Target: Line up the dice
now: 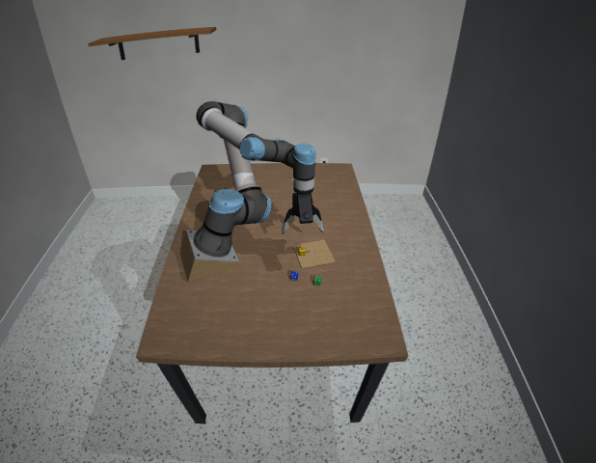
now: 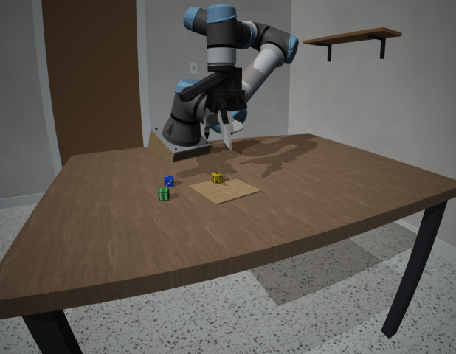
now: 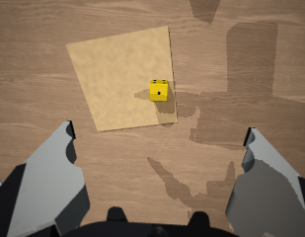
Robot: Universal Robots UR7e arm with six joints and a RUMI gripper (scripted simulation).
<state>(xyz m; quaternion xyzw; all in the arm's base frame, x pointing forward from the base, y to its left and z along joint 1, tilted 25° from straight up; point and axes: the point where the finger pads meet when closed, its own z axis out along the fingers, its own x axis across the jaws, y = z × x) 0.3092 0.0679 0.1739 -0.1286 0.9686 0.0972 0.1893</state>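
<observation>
Up above the bench (image 1: 268, 323), the gripper (image 1: 302, 227) hangs with its jaws spread wide and nothing between them, pointing down at the wood near the centre of the top view. Just below it in that frame lies the tan mat (image 1: 320, 257), and the yellow die (image 1: 302, 251) sits flat on the mat's left edge, close to the corner nearest the arm's base (image 1: 233, 258). In the wrist view the same die (image 3: 158, 90) shows near the middle of the frame, hard against the right border of the mat (image 3: 117, 79), with a single black pip on the face turned toward the camera and two pips visible along its far top edge; the two pale fingers stand at the lower left and lower right corners, well apart from the die. The blue die (image 1: 293, 275) and the green die (image 1: 317, 280) rest on bare wood off the mat, below it in the top view, near each other but not touching. From the exterior view the blue die (image 2: 168, 181) and green die (image 2: 163, 193) lie left of the mat (image 2: 228, 192), with the yellow die (image 2: 216, 177) at its upper left edge and the gripper (image 2: 220, 133) raised behind it.
</observation>
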